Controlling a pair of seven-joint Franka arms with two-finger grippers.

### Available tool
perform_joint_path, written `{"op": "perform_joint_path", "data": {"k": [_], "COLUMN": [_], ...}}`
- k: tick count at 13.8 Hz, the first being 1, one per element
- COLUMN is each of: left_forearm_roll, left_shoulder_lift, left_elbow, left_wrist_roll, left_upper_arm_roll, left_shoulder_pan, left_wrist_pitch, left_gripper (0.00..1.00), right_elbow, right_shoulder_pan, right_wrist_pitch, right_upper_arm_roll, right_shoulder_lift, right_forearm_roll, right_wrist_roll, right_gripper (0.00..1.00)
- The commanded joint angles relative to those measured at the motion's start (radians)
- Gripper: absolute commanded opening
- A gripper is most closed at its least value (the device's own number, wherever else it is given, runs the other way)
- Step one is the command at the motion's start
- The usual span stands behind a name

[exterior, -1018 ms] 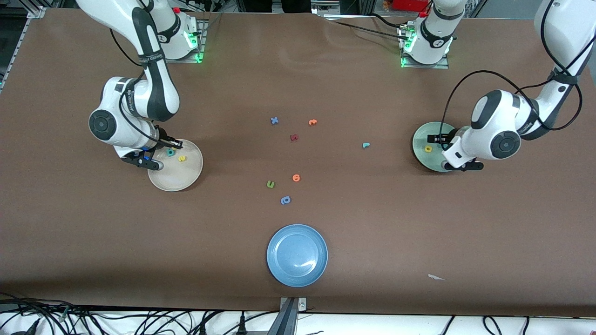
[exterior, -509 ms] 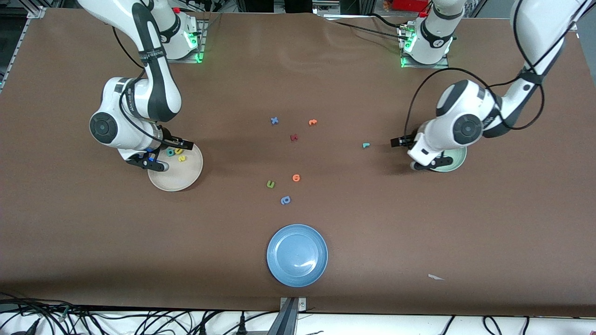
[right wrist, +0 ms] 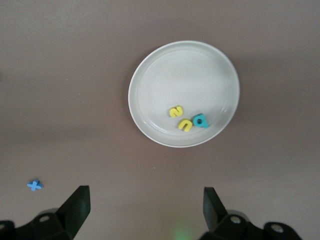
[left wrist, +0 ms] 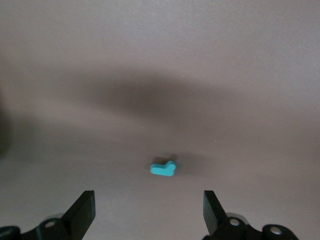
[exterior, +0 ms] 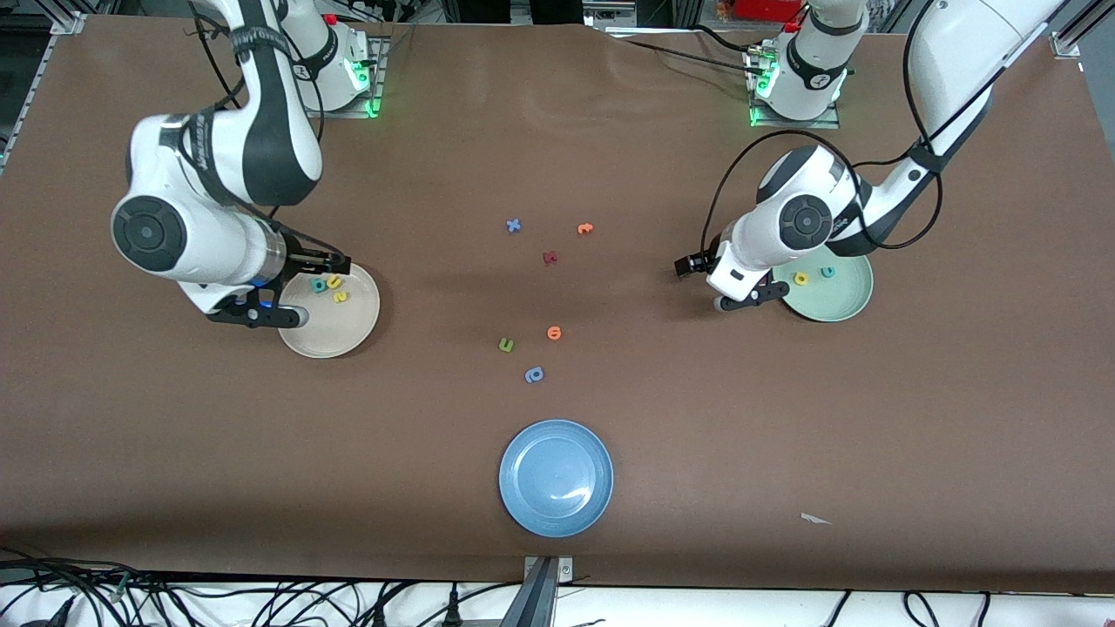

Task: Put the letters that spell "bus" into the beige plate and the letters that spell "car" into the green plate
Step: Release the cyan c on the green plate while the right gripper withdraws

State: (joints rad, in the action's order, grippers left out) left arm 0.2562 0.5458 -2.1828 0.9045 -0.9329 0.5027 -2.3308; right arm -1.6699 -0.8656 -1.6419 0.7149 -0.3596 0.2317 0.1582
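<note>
The left gripper point(left wrist: 147, 212), fingers spread, is hanging over the teal "r" point(left wrist: 163, 169) lying on the bench point(exterior: 697, 435). The right gripper point(right wrist: 145, 210), fingers spread and empty, is hovering above the beige plate point(right wrist: 165, 65) holding the teal "b" point(right wrist: 201, 120), yellow "u" point(right wrist: 185, 124) and yellow "s" point(right wrist: 175, 111).

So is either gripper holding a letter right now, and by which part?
Nothing is held. The left gripper is open over the teal "r" on the table; the right gripper is open above the beige plate.

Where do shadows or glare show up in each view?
Front view: a white glare streak on the round blue plate. Left wrist view: a broad soft shadow on the brown table above the tiny teal foam letter "r". Right wrist view: the round cream-beige plate is evenly lit, without glare.
</note>
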Motion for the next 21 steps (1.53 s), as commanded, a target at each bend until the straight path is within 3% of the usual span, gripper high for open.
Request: {"op": "perform_joint_path", "data": {"k": [1, 3, 5, 7, 11, 12, 13, 15, 17, 19, 21], "left_forearm_roll": [0.017, 0.02, 0.02, 0.02, 0.041, 0.05, 0.057, 0.09, 0.133, 0.143, 0.143], "left_shoulder_lift": [0.017, 0.019, 0.019, 0.026, 0.039, 0.045, 0.048, 0.06, 0.075, 0.092, 0.091], "left_elbow": [-0.002, 0.005, 0.008, 0.011, 0.014, 0.014, 0.015, 0.018, 0.029, 0.047, 0.049], "left_wrist_roll": [0.039, 0.051, 0.051, 0.051, 0.053, 0.054, 0.06, 0.085, 0.119, 0.137, 0.146], "left_upper_arm_roll": [0.061, 0.139, 0.19, 0.19, 0.192, 0.19, 0.192, 0.192, 0.19, 0.19, 0.19], "left_shoulder_pan": [-0.067, -0.153, -0.208, -0.213, -0.214, -0.214, -0.214, -0.216, -0.214, -0.216, -0.216], "left_wrist_pitch": [-0.05, -0.071, -0.073, -0.075, -0.075, -0.075, -0.075, -0.075, -0.075, -0.075, -0.073], "left_gripper": [0.92, 0.91, 0.9, 0.8, 0.56, 0.49, 0.48, 0.48, 0.45, 0.45, 0.46], "right_elbow": [0.114, 0.157, 0.177, 0.179, 0.179, 0.177, 0.168, 0.115, -0.006, -0.066, -0.06], "right_shoulder_pan": [0.01, 0.019, 0.127, 0.317, 0.642, 0.713, 0.753, 0.802, 0.879, 0.884, 0.882], "right_wrist_pitch": [0.118, 0.171, 0.159, 0.149, 0.109, 0.109, 0.109, 0.122, 0.097, 0.032, 0.019], "right_upper_arm_roll": [0.011, 0.012, -0.061, -0.229, -0.631, -0.697, -0.73, -0.736, -0.736, -0.735, -0.733], "right_shoulder_lift": [-0.005, 0.022, 0.063, 0.088, 0.142, 0.169, 0.201, 0.264, 0.35, 0.393, 0.419], "right_forearm_roll": [-0.034, -0.026, -0.045, -0.054, -0.293, -0.301, -0.298, -0.278, -0.174, -0.173, -0.176], "right_wrist_roll": [0.004, 0.001, -0.008, -0.011, -0.098, -0.098, -0.1, -0.1, -0.1, -0.101, -0.101], "right_gripper": [1.0, 1.0, 1.0, 1.0, 1.0, 1.0, 1.0, 1.0, 1.0, 1.0, 1.0]}}
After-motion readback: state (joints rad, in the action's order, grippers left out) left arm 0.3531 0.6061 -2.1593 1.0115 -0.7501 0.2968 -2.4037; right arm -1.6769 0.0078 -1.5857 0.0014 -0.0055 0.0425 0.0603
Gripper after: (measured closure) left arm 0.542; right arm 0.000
